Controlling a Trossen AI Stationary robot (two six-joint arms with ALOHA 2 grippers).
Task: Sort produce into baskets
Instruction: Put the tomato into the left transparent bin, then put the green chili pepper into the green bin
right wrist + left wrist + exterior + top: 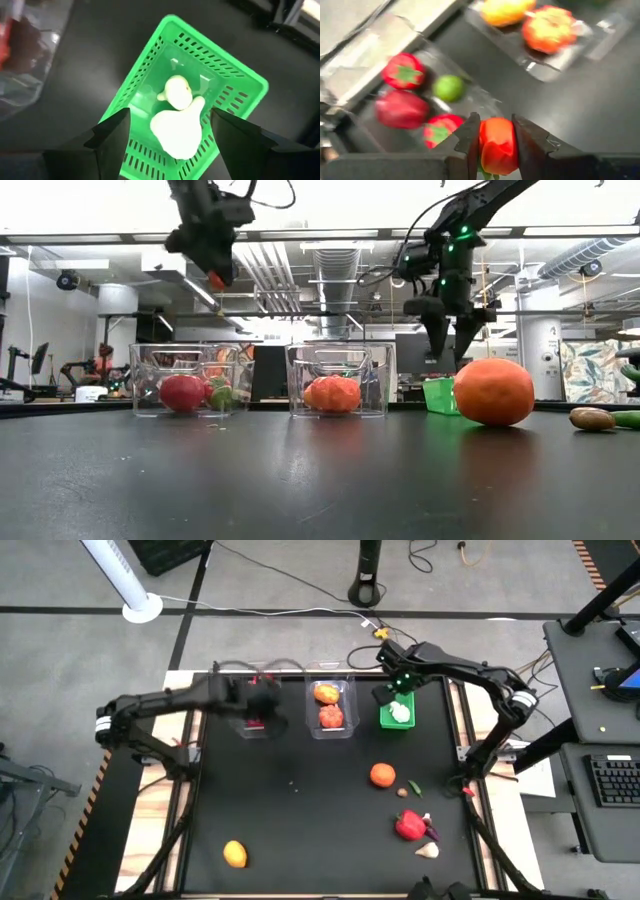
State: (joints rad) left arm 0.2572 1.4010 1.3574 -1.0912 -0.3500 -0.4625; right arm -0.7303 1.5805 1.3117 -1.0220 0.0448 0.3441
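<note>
My left gripper hangs above the left clear tub and is shut on a red-orange toy pepper. That tub holds red pieces and a lime-green one. The middle clear tub holds two orange pieces. My right gripper is open and empty above the green mesh basket, where two white garlic-like pieces lie. On the table rest an orange ball, a red pepper, a purple piece, a white piece and a yellow-orange fruit. My left gripper pinches the red-orange pepper's two sides between its two fingers, coming from above and pointing down. The pepper is lifted clear, high over the left tub, as the low view shows.
A small brown piece and a green piece lie right of the orange ball. The black mat has free room in its middle and near left. Table frame rails run along both sides.
</note>
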